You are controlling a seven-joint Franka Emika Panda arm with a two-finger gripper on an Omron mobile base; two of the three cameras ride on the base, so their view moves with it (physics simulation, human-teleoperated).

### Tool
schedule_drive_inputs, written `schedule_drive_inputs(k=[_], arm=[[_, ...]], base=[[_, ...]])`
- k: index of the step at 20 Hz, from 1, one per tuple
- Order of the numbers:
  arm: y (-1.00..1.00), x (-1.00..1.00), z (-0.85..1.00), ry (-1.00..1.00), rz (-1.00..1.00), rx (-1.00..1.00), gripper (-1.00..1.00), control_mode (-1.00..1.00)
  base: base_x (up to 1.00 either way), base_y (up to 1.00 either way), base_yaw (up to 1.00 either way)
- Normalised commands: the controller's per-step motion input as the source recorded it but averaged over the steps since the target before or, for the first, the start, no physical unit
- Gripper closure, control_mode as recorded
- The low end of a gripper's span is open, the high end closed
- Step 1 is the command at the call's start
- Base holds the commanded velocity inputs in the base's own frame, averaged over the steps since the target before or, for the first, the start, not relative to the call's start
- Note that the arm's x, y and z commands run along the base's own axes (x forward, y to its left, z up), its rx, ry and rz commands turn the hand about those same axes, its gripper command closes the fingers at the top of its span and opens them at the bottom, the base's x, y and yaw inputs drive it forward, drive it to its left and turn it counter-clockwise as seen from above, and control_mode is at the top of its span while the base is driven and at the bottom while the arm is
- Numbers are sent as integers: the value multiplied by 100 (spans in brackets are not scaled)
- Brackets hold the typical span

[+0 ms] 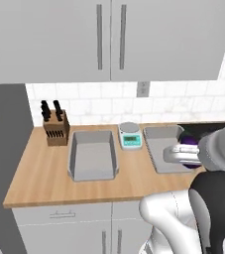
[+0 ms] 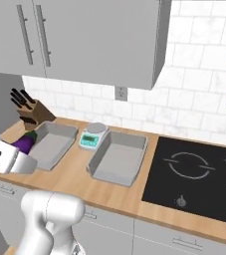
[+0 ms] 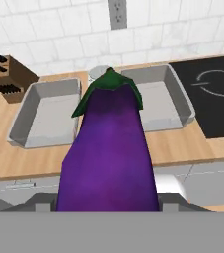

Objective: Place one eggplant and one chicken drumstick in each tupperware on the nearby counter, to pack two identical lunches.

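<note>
Eggplant (image 3: 108,148) clamped between part-open jaws

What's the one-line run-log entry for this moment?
gripper: shut on eggplant | position: above counter front edge | tupperwares: left empty, right empty | drumsticks: none seen

From the left base view, the robot's own arm covers the right part of the right tupperware (image 1: 161,149), and just a sliver of the eggplant (image 1: 188,140) shows past it. From the hand view, the eggplant (image 3: 109,148) hides the scale and the bench (image 3: 15,158) between the two containers; the end effector fingertips show on either side of the eggplant. The knife block (image 3: 7,74) is cut off by the left edge. The scale's display (image 2: 88,141) is too small to read.
</note>
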Motion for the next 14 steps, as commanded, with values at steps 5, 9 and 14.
schedule_drive_inputs(k=[5, 9, 14], arm=[[-54, 54, -24, 5, 8, 0, 100, -100], [-54, 84, -50, 10, 8, 0, 100, -100], [-16, 85, -74, 9, 1, -1, 100, -100]], base=[[10, -12, 2], [0, 0, 0], [0, 0, 0]])
